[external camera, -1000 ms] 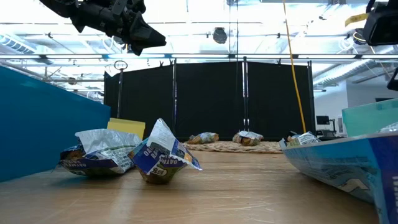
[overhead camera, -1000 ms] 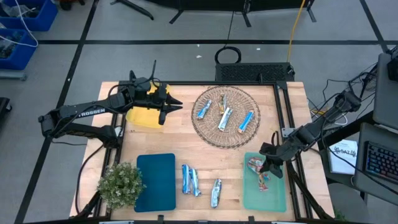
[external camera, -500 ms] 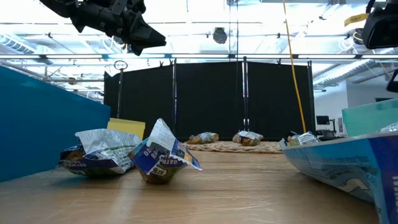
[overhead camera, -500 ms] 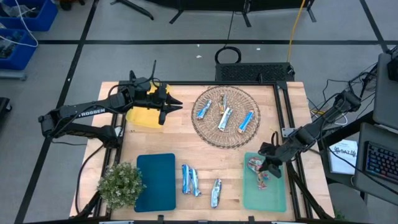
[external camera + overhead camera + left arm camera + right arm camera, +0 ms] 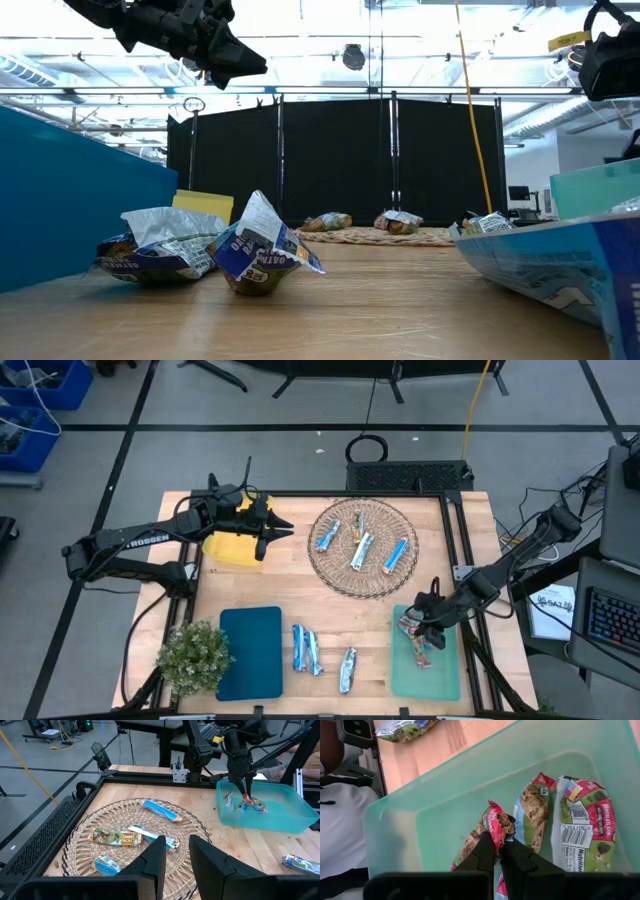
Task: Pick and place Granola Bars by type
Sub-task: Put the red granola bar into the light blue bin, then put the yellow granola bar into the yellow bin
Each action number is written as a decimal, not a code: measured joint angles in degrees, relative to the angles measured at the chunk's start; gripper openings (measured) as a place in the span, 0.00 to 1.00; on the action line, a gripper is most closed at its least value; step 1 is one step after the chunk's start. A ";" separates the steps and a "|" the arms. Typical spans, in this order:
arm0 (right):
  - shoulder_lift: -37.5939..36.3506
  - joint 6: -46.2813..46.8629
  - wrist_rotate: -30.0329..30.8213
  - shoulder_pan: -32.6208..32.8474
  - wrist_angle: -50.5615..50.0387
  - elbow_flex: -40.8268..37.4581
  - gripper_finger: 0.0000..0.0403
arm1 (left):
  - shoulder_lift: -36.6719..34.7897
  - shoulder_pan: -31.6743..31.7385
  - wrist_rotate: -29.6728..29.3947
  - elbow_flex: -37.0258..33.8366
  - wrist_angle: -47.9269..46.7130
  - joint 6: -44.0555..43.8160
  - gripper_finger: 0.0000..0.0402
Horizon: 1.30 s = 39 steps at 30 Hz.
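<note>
The right end effector (image 5: 497, 851) reaches into the green bin (image 5: 445, 670), its fingers pinched together on a red-wrapped granola bar (image 5: 495, 827) beside two other bars lying there. The left end effector (image 5: 283, 531) hangs above the desk (image 5: 300, 585) near the yellow bin (image 5: 230, 550), fingers slightly apart and empty; more bars lie in the wicker basket (image 5: 340, 570)

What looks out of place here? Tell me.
Three blue bars lie loose on the bare table, between the dark teal bin and the green bin, in neither. Otherwise nothing stands out.
</note>
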 joint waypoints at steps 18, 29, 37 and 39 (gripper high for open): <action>0.56 0.00 -0.04 0.00 1.25 -0.02 0.12 | 0.00 -0.01 0.00 0.00 0.00 -0.07 0.23; 0.54 -1.56 0.57 -0.02 2.84 -0.07 0.32 | 0.00 0.00 0.00 0.00 0.00 -0.06 0.23; -0.94 -19.35 3.06 -0.33 19.02 -0.09 0.40 | 0.00 0.00 0.00 0.00 0.60 0.25 0.23; -2.22 -26.96 4.23 -1.23 22.83 -0.09 0.40 | 0.00 0.00 0.02 0.00 1.92 0.20 0.23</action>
